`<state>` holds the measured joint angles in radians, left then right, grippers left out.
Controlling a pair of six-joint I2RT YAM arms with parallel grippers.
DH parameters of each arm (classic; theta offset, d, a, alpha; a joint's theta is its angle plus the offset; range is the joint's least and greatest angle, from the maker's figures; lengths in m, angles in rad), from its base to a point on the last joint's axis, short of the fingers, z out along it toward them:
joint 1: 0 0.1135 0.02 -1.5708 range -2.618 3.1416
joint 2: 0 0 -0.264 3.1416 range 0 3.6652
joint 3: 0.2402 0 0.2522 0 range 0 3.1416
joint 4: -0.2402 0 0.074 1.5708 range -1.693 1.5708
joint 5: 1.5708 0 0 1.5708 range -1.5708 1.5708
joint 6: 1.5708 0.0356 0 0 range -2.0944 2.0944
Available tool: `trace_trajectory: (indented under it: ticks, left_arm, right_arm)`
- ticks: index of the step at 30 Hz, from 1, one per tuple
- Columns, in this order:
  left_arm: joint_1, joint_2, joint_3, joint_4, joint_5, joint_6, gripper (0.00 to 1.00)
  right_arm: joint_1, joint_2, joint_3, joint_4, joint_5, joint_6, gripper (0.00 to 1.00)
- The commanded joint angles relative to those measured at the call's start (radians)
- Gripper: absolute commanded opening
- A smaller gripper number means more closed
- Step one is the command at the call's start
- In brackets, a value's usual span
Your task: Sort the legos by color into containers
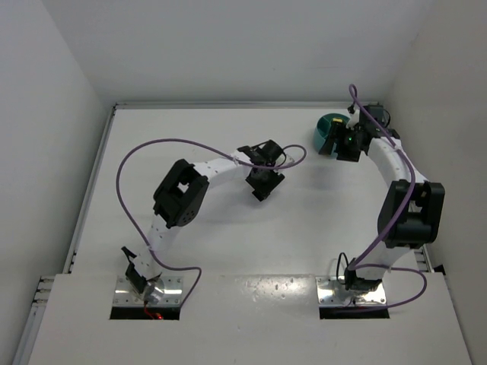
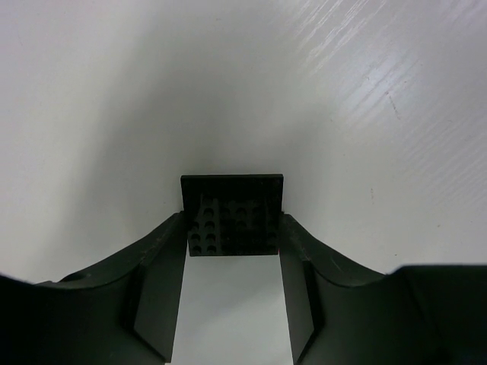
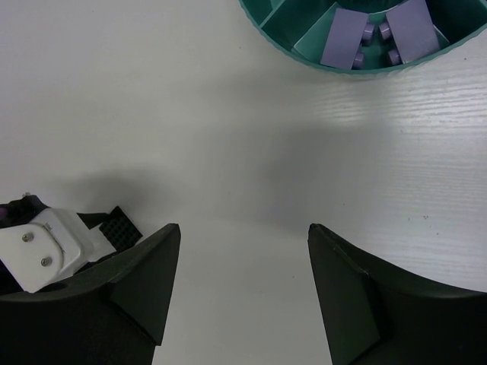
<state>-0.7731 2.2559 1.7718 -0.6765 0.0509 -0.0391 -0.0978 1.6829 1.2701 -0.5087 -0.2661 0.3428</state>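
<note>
The left gripper [image 2: 232, 262] was closed on a black studded plate [image 2: 232, 199], a thin square lego lying flat on the white table [image 2: 380, 91]. Its matte dark fingers [image 2: 163, 281] pressed against the plate's two opposite edges. The table surface was smooth with a faint streaked grain and a soft sheen. From above, this gripper [image 1: 262, 181] sat near the table's middle. The teal dish [image 1: 327, 125] stood well apart from it, toward 1 o'clock by the far right corner. The right gripper [image 3: 242, 236] hung just beside the dish with its jaws spread wide and nothing between them. In its wrist view, the round plastic dish [image 3: 300, 30] lay at 1 o'clock, its low walls and straight dividers forming wedge compartments. One wedge held two pale purple bricks [image 3: 346, 38], blocky and smooth, with their round studs facing each other.
</note>
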Motion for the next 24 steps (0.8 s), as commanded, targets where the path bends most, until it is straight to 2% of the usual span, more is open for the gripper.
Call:
trace_trajectory:
  ticks: [1,7,12,16,20,21,24]
  left_arm:
    - [-0.018,0.019,-0.118,-0.002,0.014,-0.027,0.23]
    - [-0.009,-0.148,-0.241,0.132,0.013,-0.036,0.22]
    - [0.012,-0.268,-0.294,0.199,0.064,-0.045,0.22]
    - [0.032,-0.331,-0.327,0.238,0.121,-0.045,0.22]
    - [0.032,-0.340,-0.337,0.252,0.123,-0.054,0.22]
    - [0.032,-0.329,-0.328,0.221,0.122,-0.054,0.23]
    - [0.032,-0.329,-0.328,0.221,0.080,-0.054,0.47]
  right_arm:
    - [-0.006,-0.006,-0.011,0.029,-0.086,0.022,0.69]
    - [0.016,0.003,-0.109,0.094,-0.293,0.054,0.68]
    - [0.026,0.076,-0.130,0.124,-0.454,0.088,0.64]
    - [0.061,0.125,-0.130,0.153,-0.528,0.097,0.64]
    - [0.083,0.156,-0.155,0.179,-0.526,0.117,0.62]
    - [0.083,0.156,-0.155,0.179,-0.525,0.117,0.62]
    - [0.083,0.156,-0.146,0.168,-0.515,0.117,0.62]
